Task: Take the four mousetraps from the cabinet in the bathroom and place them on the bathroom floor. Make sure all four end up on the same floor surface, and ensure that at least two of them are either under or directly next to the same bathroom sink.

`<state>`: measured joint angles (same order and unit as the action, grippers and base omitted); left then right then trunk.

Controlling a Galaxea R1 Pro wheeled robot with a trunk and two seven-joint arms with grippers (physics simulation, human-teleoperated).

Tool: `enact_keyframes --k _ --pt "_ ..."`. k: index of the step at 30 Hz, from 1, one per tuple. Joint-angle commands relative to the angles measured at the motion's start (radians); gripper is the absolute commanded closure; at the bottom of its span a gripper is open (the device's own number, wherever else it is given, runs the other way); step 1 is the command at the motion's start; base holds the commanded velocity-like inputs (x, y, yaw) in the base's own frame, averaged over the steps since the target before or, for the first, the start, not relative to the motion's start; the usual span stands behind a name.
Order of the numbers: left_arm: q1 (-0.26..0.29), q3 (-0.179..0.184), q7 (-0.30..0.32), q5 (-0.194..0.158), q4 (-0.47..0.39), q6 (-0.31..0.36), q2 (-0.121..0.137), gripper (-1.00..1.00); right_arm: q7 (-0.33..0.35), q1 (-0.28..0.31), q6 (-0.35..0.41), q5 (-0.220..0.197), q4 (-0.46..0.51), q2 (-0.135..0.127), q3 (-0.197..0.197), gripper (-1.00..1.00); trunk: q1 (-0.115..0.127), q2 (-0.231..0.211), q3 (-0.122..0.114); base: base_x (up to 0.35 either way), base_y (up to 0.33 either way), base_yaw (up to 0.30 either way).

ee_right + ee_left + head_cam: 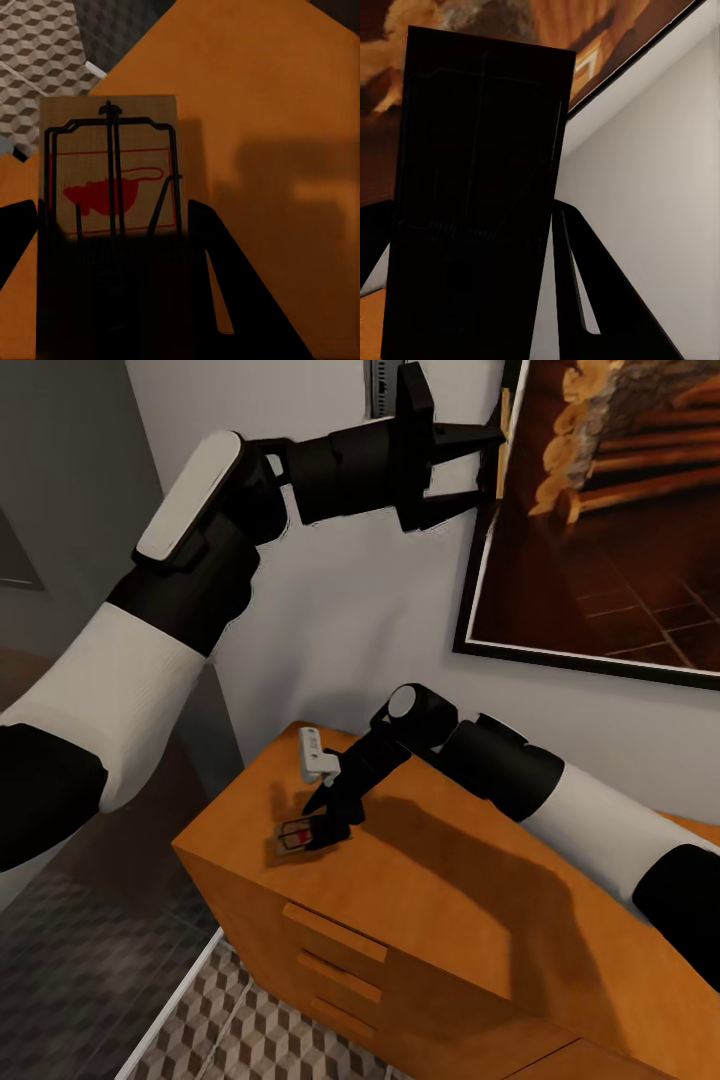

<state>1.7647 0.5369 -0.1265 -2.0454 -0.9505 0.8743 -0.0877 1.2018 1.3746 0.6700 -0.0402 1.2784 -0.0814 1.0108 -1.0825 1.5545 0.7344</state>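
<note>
- Held above the cabinet top near its left front corner, a mousetrap (298, 838) is pinched between the closed fingers of the right gripper (322, 834).
- A second mousetrap (472, 202) is clamped in the raised left gripper (490, 465), beside a framed picture (610, 510).

No legible text, numbers or brand names anywhere. The only printed mark is on the mousetrap (112, 195): a red outline box with a red blob-shaped figure inside it, on the tan wood under the wire; no lettering can be made out there. In the head view the same trap (298, 837) shows just a red patch, too small to read.
</note>
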Motion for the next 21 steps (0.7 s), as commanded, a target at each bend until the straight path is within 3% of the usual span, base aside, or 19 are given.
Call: enact_keyframes --k 1,7,21 --pt "0.001 0.000 -0.008 -0.008 -0.011 0.002 0.006 1.00 -0.001 0.001 0.008 -0.004 0.001 -0.002 0.002 1.00 0.000 0.000 0.001 0.000 0.000 0.000" --pt "0.001 0.000 -0.008 -0.010 -0.042 0.004 0.020 1.00 -0.002 0.001 0.008 -0.005 0.001 -0.010 0.002 1.00 0.000 0.000 0.001 -0.064 0.014 0.000" --pt "0.001 0.000 -0.006 -0.012 -0.045 0.008 0.022 1.00 -0.009 0.000 0.008 -0.001 -0.002 -0.031 0.002 1.00 0.000 0.000 0.001 -0.271 0.128 0.000"
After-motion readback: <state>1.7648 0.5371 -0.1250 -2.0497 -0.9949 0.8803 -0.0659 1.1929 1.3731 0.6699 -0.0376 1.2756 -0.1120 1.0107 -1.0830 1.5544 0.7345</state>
